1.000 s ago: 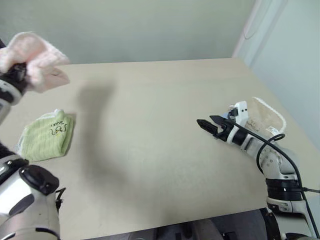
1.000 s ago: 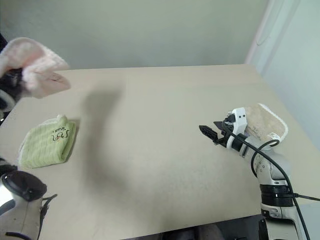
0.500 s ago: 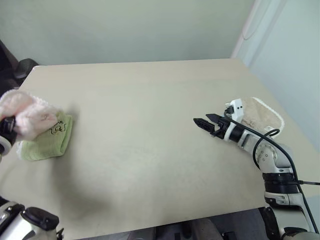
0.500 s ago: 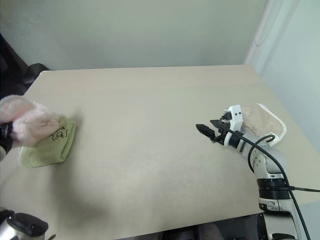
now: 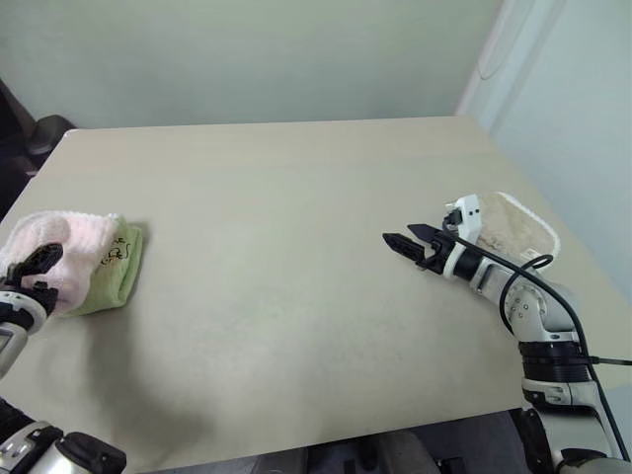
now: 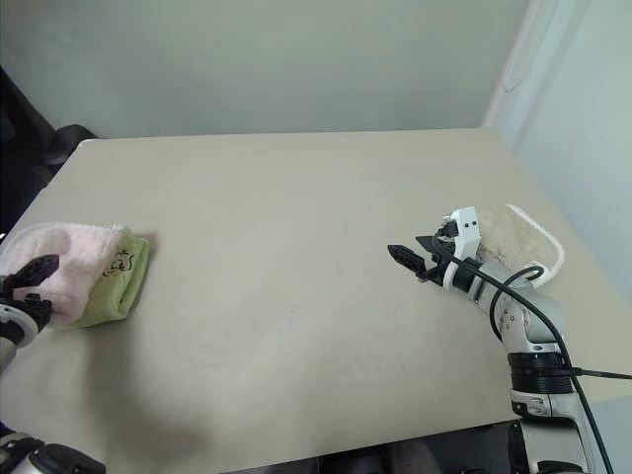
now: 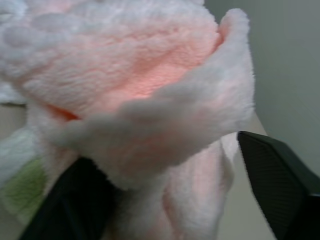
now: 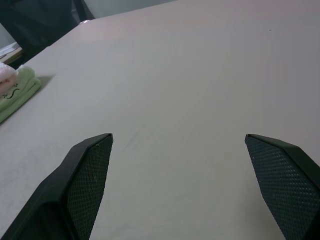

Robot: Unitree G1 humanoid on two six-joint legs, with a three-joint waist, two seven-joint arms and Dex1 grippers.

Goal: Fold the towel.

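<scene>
Whereas the towel (image 5: 61,252) hung clamped aloft a second ago, it now rests bunched on the green towel (image 5: 114,276) at nine o'clock; long axis indeterminate. Left gripper (image 5: 30,269) released, right gripper (image 5: 407,243) spread, empty.

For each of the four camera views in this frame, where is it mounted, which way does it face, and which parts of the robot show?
Left eye, right eye: on the head, looking forward and down over the table; both arms show, left gripper open at the pink towel on the green towel, right gripper open over bare tabletop.
Left wrist: on the left arm, looking along its fingers into the pink towel.
Right wrist: on the right arm, facing across the table toward the green towel; its own fingers show.
Shared: the eye views and the right wrist view all show the table and both towels.
</scene>
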